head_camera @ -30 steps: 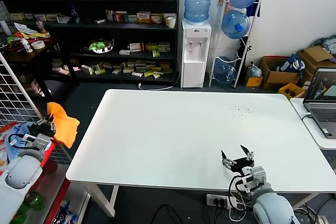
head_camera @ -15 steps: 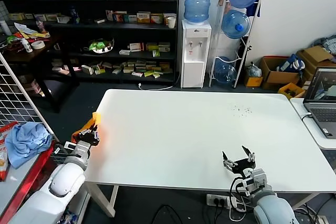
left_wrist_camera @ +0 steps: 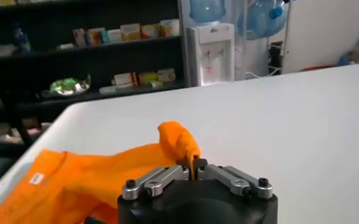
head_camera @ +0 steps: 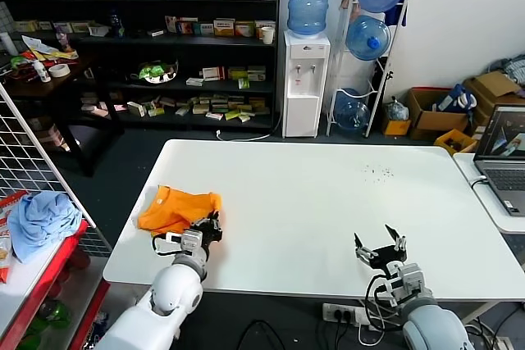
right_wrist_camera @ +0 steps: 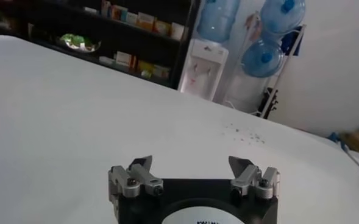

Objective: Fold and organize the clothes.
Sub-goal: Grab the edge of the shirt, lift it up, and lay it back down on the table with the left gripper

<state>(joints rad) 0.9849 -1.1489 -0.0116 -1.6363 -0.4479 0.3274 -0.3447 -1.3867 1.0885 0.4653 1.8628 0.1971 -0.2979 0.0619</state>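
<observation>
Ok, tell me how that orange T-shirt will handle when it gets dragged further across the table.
Probably floppy: the orange T-shirt lies crumpled, a pinched fold standing up in the shut left gripper. It likely trails and bunches rather than sliding flat. It looks light, and the smooth white table should offer little drag. The right gripper waits open.

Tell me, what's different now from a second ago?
The left gripper, shut on the orange T-shirt, carried it from beside the wire basket over to the white table, where it now lies bunched near the left edge. The right gripper stayed open over the near edge; the blue cloth stayed put.
</observation>
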